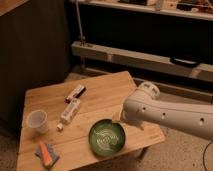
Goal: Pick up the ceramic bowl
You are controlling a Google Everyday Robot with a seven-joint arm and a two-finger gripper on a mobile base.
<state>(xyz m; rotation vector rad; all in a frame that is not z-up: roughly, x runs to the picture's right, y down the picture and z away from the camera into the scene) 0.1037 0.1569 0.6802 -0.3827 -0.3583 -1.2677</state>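
The green ceramic bowl [107, 137] is sitting near the front edge of the wooden tabletop [102, 87]. The white arm [165, 112] is reaching in from the right. The hand [118, 119] is hanging at the bowl's far right rim, mostly hidden by the arm, but it is open. A translucent plastic cup [37, 120] is standing well apart at the left.
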